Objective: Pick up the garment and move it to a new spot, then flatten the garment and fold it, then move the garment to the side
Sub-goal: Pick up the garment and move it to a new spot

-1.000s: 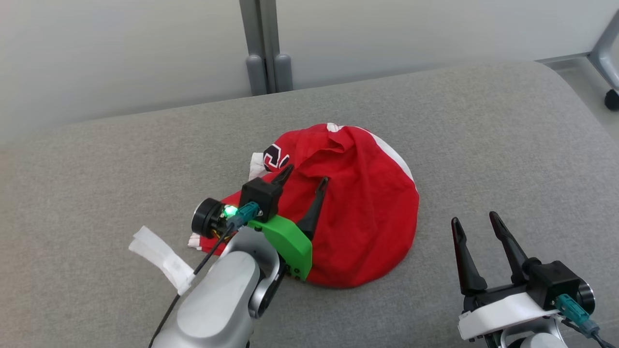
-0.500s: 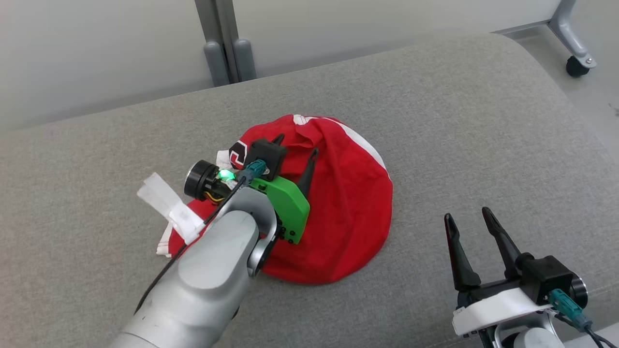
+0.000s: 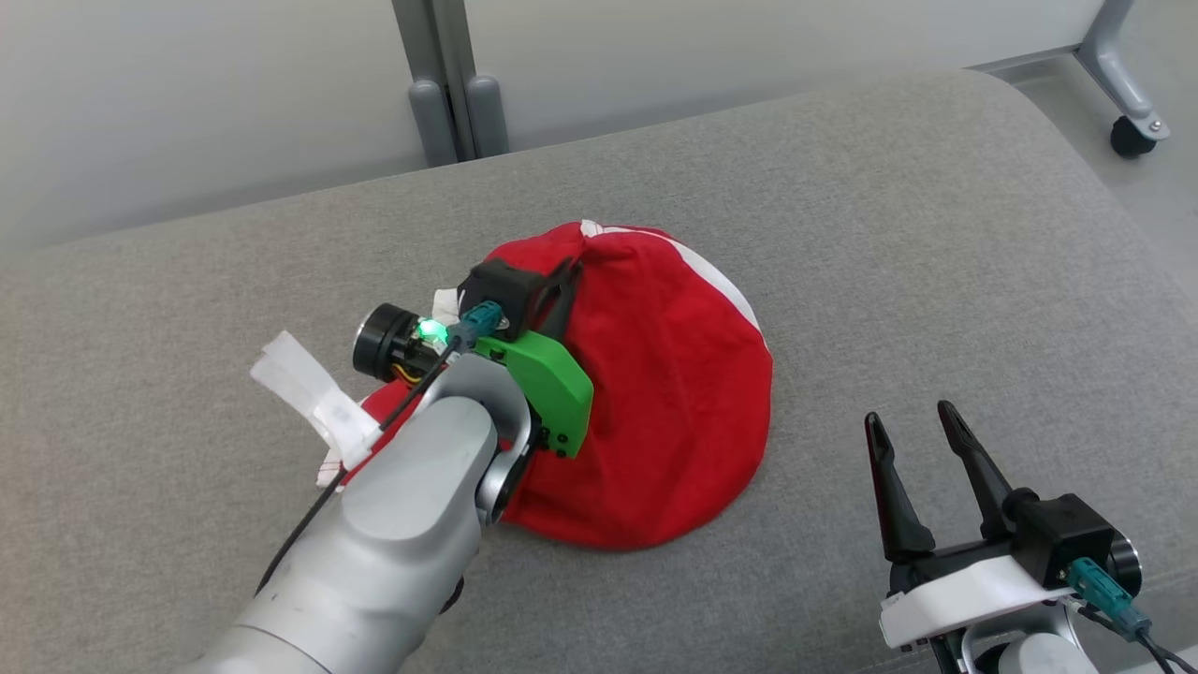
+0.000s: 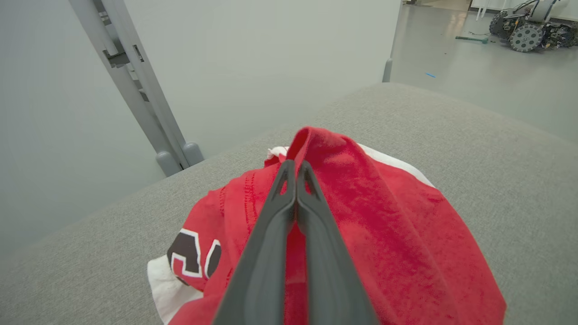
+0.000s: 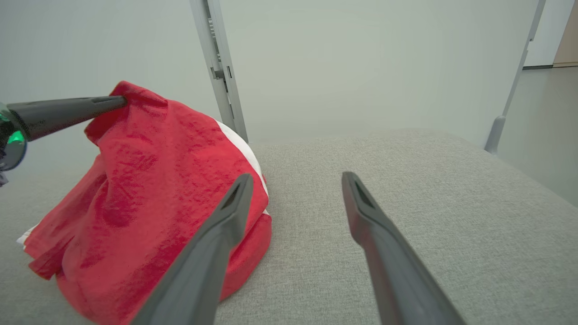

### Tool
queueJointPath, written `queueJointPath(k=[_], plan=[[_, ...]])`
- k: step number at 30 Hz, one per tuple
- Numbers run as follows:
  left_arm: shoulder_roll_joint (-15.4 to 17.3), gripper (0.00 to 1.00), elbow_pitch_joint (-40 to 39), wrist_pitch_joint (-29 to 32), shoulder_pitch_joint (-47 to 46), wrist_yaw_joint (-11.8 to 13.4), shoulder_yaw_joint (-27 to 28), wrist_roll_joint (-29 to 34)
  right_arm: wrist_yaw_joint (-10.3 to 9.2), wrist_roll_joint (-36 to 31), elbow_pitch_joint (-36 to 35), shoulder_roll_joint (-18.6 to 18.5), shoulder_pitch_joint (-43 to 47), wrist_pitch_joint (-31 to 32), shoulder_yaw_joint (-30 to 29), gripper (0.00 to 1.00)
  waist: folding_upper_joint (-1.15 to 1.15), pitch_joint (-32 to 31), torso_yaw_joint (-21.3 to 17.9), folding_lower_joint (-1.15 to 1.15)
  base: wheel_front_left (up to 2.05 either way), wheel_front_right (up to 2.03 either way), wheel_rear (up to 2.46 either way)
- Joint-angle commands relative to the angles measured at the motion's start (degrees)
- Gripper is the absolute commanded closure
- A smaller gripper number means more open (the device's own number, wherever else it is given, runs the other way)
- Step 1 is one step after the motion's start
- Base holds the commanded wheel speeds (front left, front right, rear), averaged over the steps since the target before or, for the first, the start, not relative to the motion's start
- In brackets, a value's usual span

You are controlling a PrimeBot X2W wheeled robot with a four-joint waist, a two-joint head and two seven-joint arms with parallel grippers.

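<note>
Pinching a peak of the red garment point(image 3: 674, 393) in the clamped jaws of my left gripper point(image 3: 565, 271), right gripper point(image 3: 910, 414) idle with jaws wide, I judge moving, flattening and folding all remain.

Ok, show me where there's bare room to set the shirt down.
Bare cushion runs wide between the shirt and the right gripper, and beyond toward the far edge. Left of the shirt is bare too. Crowded: the middle, where the left gripper pinches the shirt.
</note>
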Motion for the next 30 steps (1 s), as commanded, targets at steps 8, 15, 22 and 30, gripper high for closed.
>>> queueJointPath(k=[8,15,22,30], plan=[[1.5,1.0,-5.2,-5.7,-4.6,1.0,6.3,-2.9,-0.06,0.2,-0.7,0.0,1.0,-0.2,-1.4,0.0,0.0,-2.3,5.7,0.0,0.0,0.0,0.0],[5.6,1.0,-15.8,-6.0,-6.8,2.2,15.7,-1.9,-0.06,0.8,-1.1,0.0,1.7,-0.2,-2.1,0.0,0.0,-4.2,11.4,0.0,0.0,0.0,0.0],[11.1,1.0,-19.6,-5.9,-10.0,3.4,20.9,-0.9,-0.06,1.2,-1.4,0.0,0.9,-0.2,-1.8,0.0,0.0,-3.9,16.2,0.0,0.0,0.0,0.0],[16.6,1.0,-12.8,-4.3,-13.3,1.0,22.3,-1.1,-0.06,-0.1,-1.5,0.0,-1.4,-0.2,-1.2,0.0,0.0,0.0,19.5,0.0,0.0,0.0,0.0]])
